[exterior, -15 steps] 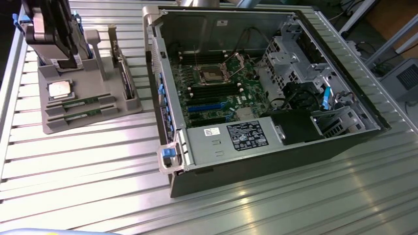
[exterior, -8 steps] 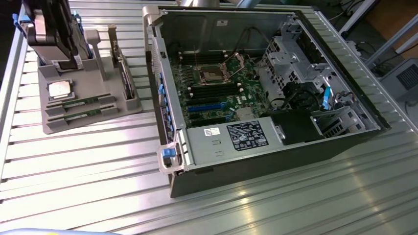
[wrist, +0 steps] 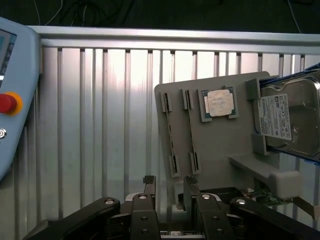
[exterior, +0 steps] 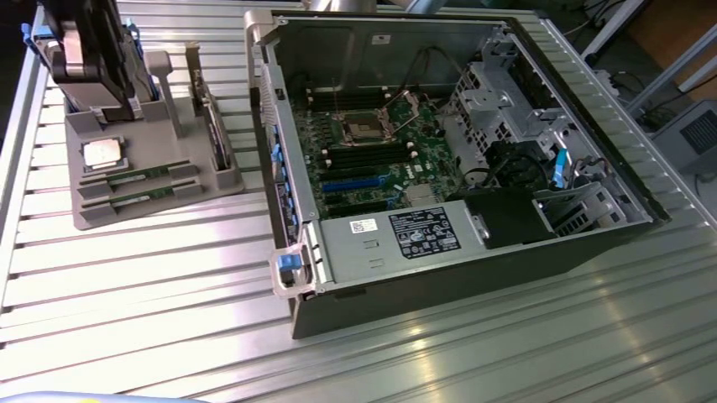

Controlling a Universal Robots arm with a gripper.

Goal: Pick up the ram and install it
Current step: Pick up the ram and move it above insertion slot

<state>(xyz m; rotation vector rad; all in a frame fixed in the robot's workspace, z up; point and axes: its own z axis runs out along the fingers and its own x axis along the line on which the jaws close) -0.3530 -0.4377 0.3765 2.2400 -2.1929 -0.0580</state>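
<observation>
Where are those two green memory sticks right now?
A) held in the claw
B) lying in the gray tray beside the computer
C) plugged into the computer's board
B: both green memory sticks lie side by side in the gray tray, near the square silver chip; the claw hangs open with nothing in it.

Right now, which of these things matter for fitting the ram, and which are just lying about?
Job: ram sticks, tray, computer, pincer.
Lying about: CPU chip, hard drive, pendant.
</observation>
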